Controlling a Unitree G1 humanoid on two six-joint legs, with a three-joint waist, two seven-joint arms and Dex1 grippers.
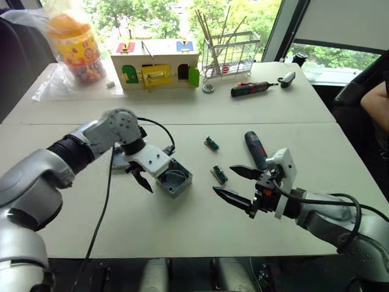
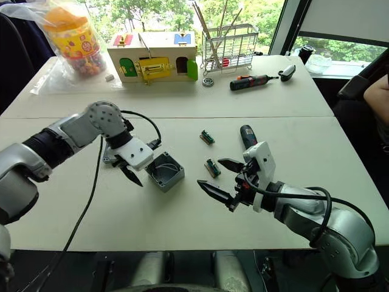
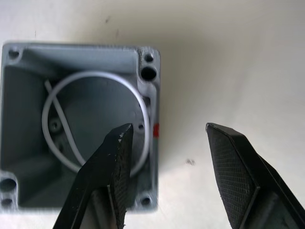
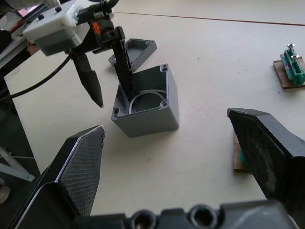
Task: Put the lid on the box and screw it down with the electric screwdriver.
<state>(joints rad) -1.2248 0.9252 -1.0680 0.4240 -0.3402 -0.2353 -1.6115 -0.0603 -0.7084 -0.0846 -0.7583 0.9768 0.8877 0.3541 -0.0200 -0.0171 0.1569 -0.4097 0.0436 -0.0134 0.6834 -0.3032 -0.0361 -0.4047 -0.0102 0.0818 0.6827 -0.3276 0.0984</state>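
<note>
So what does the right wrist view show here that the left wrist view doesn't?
Right wrist view alone: the flat grey plastic lid lying behind the box, two small green terminal blocks on the table, and the open right gripper.

Left wrist view alone: a red mark on the box's rim.

Both: the open grey plastic box with its white wire loop, and the left gripper straddling one wall, one of its fingers inside.

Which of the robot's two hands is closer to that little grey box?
Left. The left gripper straddles one wall of the box, one finger inside. The right gripper hovers open off to the box's right, apart.
</note>
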